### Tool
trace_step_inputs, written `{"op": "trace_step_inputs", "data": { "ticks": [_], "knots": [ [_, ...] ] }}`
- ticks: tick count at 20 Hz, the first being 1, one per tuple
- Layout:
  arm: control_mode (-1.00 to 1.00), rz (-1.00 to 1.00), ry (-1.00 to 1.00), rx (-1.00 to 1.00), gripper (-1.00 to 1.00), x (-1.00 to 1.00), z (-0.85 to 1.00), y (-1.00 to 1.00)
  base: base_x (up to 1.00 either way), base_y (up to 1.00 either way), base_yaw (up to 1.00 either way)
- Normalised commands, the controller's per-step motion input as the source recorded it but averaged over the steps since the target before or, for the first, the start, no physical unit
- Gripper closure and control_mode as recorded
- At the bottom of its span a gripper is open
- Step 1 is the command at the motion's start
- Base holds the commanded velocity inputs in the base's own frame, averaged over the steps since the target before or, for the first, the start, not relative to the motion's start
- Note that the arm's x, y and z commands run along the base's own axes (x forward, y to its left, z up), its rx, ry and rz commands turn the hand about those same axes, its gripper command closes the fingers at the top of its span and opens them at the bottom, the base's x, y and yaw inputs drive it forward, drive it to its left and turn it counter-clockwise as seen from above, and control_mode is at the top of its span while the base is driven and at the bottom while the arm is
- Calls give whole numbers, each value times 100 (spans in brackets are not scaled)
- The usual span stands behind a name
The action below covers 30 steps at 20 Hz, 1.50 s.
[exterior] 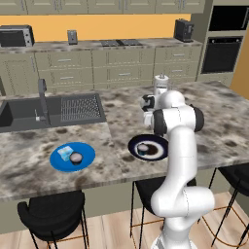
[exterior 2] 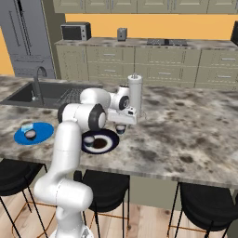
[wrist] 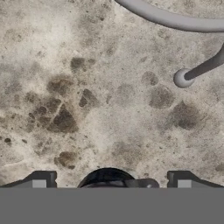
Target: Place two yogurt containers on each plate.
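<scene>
A dark round yogurt cup (exterior 2: 121, 129) is standing under the gripper (exterior 2: 122, 126) at middle frame, just beside the navy plate (exterior 2: 108, 143); between the 2 fingers (wrist: 41, 179) in the hand view, its top (wrist: 107, 178) is showing, but the claw isn't holding it yet. 1 cup (exterior: 143, 148) is sitting on that plate. The blue plate (exterior: 87, 158) (lower left) is carrying 2: a pale blue one (exterior: 64, 153) and a dark one (exterior: 76, 157). A grey canister (exterior 2: 135, 95) is standing behind on the marbled counter (exterior 2: 195, 130).

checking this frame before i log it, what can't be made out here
- Gripper: in the right base view it hangs over a dark yogurt cup; too small to tell open, shut or gripping.
- Hand view: that cup is cut off by the bottom edge.
- Left base view: the arm covers part of the dark plate.
- Labels on the blue plate's cups: too small.
</scene>
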Motion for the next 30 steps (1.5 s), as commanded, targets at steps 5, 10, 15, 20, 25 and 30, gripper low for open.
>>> {"op": "trace_step_inputs", "data": {
  "ticks": [5, 10, 15, 20, 25, 30],
  "knots": [
    [-100, 0, 0, 0, -100, -7, 0, -2, 0, 0, 0],
    [-100, 0, 0, 0, -100, -17, 0, 0, 0, 0, 0],
    [-100, 0, 0, 0, -100, -15, 0, 2, 0, 0, 0],
    [-100, 0, 0, 0, -100, 0, 0, 4, 0, 0, 0],
    [-100, 0, 0, 0, -100, -1, 0, 8, 0, 0, 0],
    [-100, 0, 0, 0, -100, 0, -11, 1, 0, 0, 0]
  ]
}}
